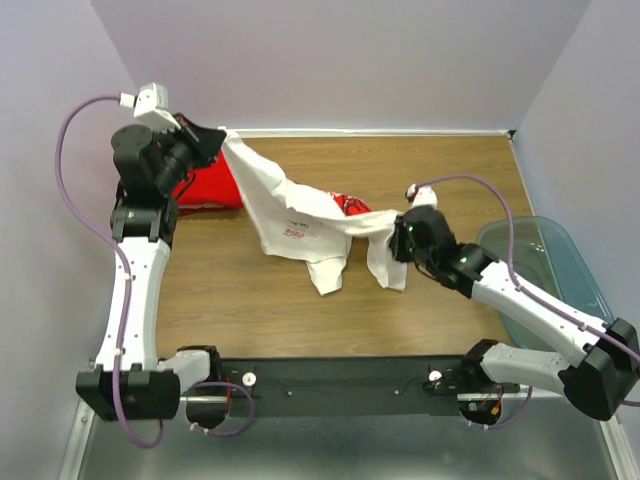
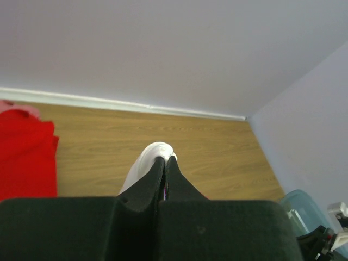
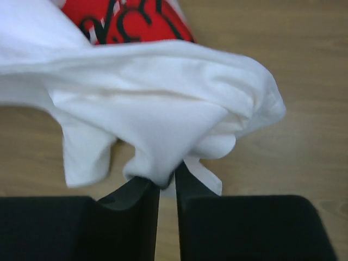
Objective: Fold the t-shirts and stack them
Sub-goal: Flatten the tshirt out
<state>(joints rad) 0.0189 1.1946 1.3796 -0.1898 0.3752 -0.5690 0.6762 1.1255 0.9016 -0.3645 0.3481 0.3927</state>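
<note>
The left claw (image 1: 215, 140) and right claw (image 1: 397, 235) each clamp an edge of the white red-printed cloth t-shirt (image 1: 290, 205), stretched over the wooden tabletop (image 1: 450, 165) (open wood far right).

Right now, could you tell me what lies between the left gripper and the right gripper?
The white t-shirt spans it, draped from the left gripper to the right gripper, both shut on it; the top view shows this.
</note>
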